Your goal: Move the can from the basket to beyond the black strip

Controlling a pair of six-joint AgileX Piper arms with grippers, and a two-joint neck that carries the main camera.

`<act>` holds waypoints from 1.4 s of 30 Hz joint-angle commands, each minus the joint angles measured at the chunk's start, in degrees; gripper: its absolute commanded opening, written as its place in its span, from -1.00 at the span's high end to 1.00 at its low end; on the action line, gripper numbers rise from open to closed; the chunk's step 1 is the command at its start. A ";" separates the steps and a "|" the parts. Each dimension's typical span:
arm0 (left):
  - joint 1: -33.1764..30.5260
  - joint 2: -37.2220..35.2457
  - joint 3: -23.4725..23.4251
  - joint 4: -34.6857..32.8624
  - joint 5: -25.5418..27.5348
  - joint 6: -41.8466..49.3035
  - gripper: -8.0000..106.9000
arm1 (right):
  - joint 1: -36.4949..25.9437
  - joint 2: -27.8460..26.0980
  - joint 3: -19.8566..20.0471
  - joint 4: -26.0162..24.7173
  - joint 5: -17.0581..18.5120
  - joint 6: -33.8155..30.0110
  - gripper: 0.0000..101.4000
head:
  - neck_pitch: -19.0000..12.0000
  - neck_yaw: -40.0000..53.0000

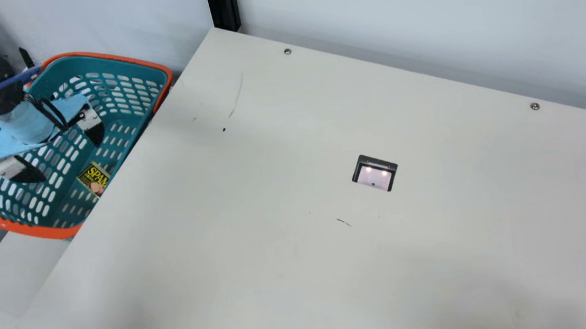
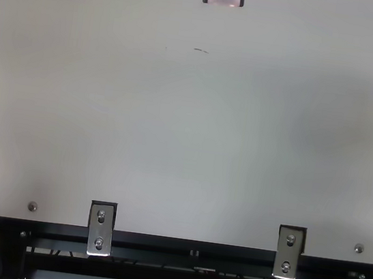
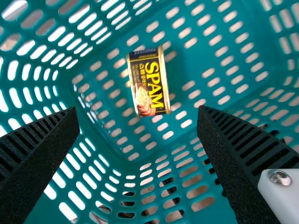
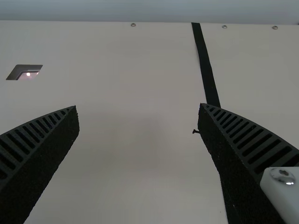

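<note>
The teal basket (image 1: 124, 110) with the orange rim sat at about 9 o'clock in the main view, beside the counter (image 1: 269, 135). The can (image 1: 94, 179) lay on its side on the basket's floor, toward the basket's 5 o'clock. The left pincer (image 1: 67, 155) pointed down into the basket, wide apart, with nothing in it. In the right wrist view, the right pincer (image 4: 138, 106) was wide too and held nothing. The black strip (image 4: 208, 70) ran across the counter.

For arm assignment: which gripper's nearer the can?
Left. The left gripper is open above the can in the basket; the right gripper is over the table.
</note>
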 commanded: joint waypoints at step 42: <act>3.19 17.67 -9.19 -5.75 -6.35 8.60 -0.71 | 0.00 0.00 0.00 0.00 0.00 0.00 -1.00 | -1.54 0.67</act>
